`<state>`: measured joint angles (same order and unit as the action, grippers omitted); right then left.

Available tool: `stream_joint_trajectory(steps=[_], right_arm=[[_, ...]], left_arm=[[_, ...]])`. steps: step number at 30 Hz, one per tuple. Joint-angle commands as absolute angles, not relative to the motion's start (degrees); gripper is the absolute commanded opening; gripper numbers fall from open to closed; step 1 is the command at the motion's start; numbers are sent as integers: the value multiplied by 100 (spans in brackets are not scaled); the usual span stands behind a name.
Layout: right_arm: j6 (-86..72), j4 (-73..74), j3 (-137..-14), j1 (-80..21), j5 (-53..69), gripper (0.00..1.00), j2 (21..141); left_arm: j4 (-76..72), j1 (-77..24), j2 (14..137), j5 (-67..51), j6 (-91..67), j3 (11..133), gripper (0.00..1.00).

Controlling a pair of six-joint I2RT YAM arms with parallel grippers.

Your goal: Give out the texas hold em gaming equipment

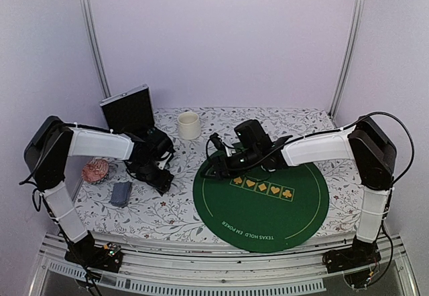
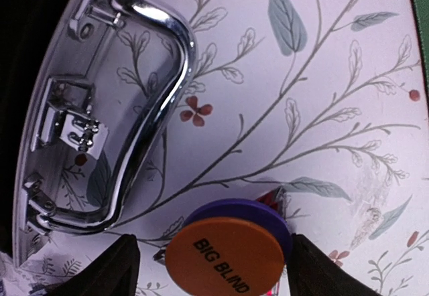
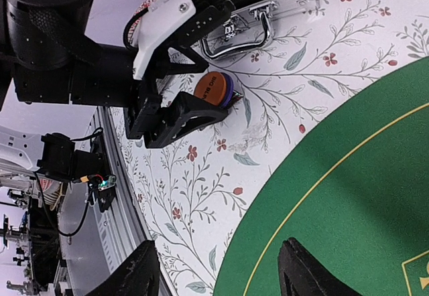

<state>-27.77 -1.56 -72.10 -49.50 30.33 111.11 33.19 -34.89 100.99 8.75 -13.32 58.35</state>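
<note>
Reading "BIG BLIND" up close: orange disc (image 2: 224, 259).

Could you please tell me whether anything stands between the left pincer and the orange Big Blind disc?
Nothing visible does. The orange disc lies between the two fingers of the left pincer, atop a purple disc on the flowered cloth. The case's chrome handle lies beyond it, not in the way.

Left wrist view: orange disc (image 2: 224, 259) cut by bottom edge, covers most of purple chip (image 2: 269, 210) beneath. Left fingers (image 2: 114, 272) cropped to tips in bottom corners; contact with disc unclear. Case (image 2: 47, 75) cut off at left edge. Top view: disc hidden under left gripper (image 1: 161, 181); grey-blue cards (image 1: 121, 193) too small to count.
</note>
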Motion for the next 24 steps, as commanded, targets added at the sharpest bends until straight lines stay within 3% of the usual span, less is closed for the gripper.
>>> stream_joint_trajectory(steps=[1,3,6,10,18,24], right_arm=[[-2888,-344,-7428,-4942,3037,62,11330],[-2928,-381,-7499,-4943,3079,60,11434],[-3016,-482,-7601,-4941,3170,57,11608],[-3101,-538,-7707,-4945,3178,56,11728],[-2982,-252,-7683,-4916,3052,56,11456],[-3133,-643,-7003,-4574,3451,56,10687]], left_arm=[[3050,-3479,10182,448,-1116,5822,77],[2972,-3480,10208,400,-1056,5787,73],[2966,-3480,10249,351,-998,5793,58],[3036,-3480,10106,344,-973,5766,28],[3298,-3661,9650,117,-798,5927,5],[3167,-4683,9248,60,-49,6293,1]])
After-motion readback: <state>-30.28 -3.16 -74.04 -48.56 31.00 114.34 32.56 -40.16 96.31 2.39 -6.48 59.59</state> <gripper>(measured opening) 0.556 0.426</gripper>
